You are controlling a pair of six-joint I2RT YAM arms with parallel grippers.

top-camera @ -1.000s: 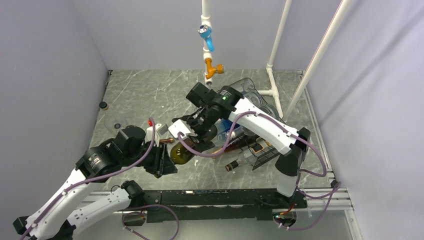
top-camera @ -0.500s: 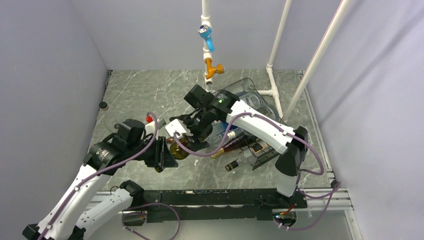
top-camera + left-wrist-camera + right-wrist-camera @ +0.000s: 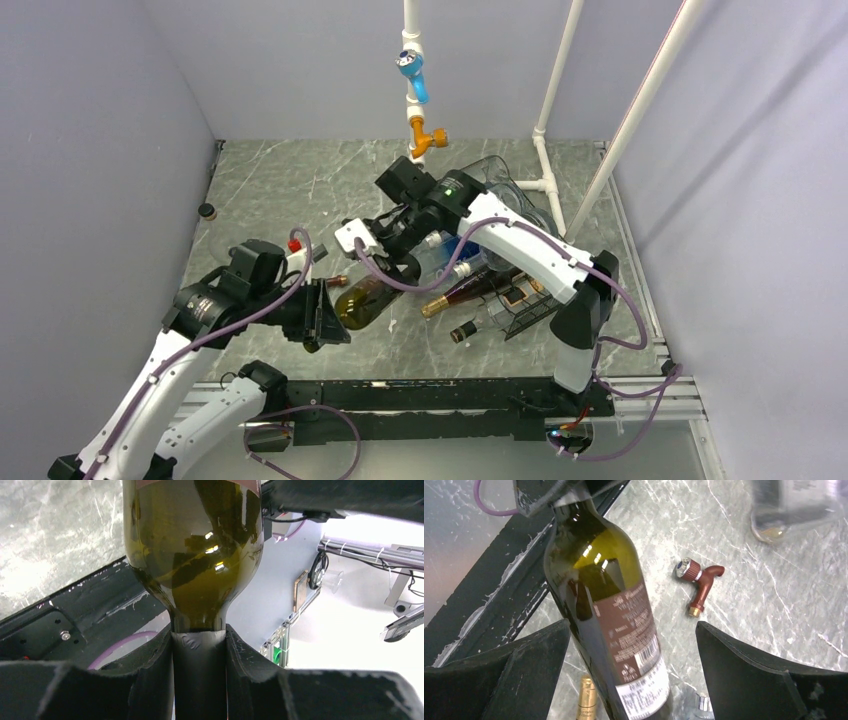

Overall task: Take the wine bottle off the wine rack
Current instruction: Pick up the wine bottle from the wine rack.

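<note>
wine bottle (image 3: 365, 300) lies neck-first in my left gripper (image 3: 199, 636), clamped tight, body pointing 2 o'clock between my empty, wide-spread right gripper (image 3: 631, 630).

top: high overhead | wrists: close-up | shared: wine bottle (image 3: 362, 300)

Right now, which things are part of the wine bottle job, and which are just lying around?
For the job: green wine bottle, neck clamped in the left gripper; right gripper, open over it; black wine rack.

Just lying about: brown tap on the table; gold-topped bottle by the rack; clear jug; white pipe frame; small black cap.
</note>
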